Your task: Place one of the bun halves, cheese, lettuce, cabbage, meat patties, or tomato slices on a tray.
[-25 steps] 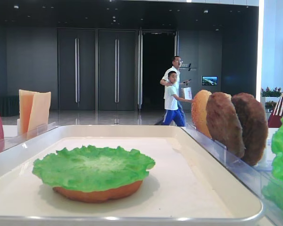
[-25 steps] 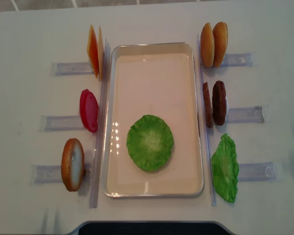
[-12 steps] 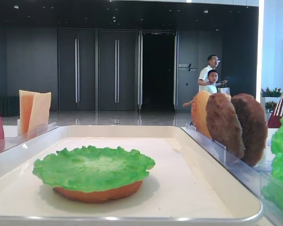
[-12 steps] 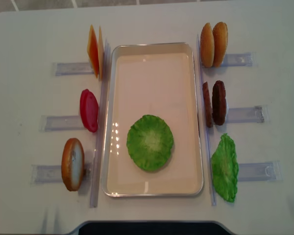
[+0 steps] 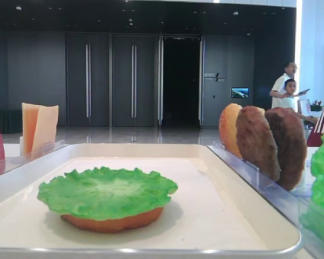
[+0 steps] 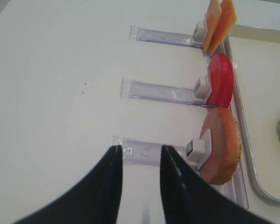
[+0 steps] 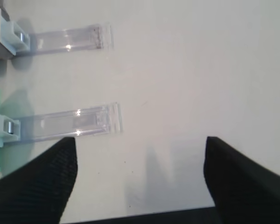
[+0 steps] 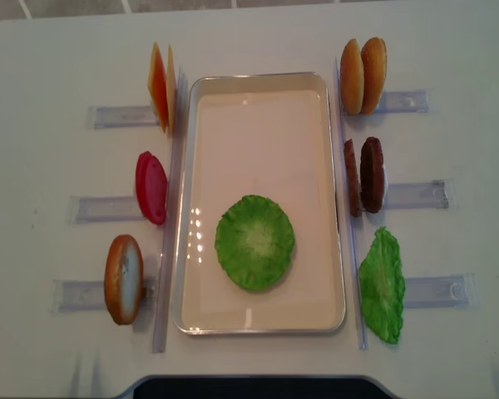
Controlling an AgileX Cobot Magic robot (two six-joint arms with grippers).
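Lettuce [image 8: 254, 242]: flat on a bun half [image 5: 112, 221], inside tray [image 8: 262, 81]
Right gripper [image 7: 140, 186]: jaws wide apart, empty
Left gripper [image 6: 140, 186]: narrow gap, empty

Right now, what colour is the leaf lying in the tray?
Bright green; the lettuce shows best in the overhead view, in the tray.

Your right gripper [image 7: 140, 182] sits low in its wrist frame, dark fingers [image 7: 37, 186] spread wide, holding nothing. Your left gripper [image 6: 141, 186] shows fingers nearly together, gap bare.
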